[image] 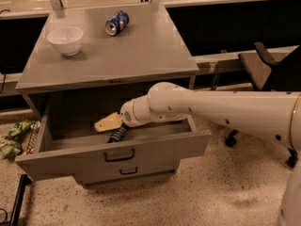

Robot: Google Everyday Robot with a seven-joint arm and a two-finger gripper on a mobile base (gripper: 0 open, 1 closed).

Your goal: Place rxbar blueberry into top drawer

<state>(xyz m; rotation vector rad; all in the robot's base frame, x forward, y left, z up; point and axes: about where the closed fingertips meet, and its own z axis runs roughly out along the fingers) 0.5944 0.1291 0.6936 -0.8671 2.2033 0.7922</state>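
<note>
The top drawer (61, 163) stands pulled open beneath the tabletop's front edge. Inside it are the gripper (109, 123) and a dark narrow shape, apparently the rxbar blueberry (117, 134), just below the gripper and partly hidden behind the drawer front. The gripper is open and does not grasp it. A white bowl (66, 40) sits near the tabletop's rear-left corner, and a blue can (117, 22) lies near the rear edge.

The top drawer (113, 153) is pulled open, and the white arm (225, 111) reaches into it from the right, its gripper (107, 123) low inside near the drawer's middle. On the cabinet top (146, 51) above sit a white bowl (66, 40) and a blue soda can (117, 22) lying on its side.
</note>
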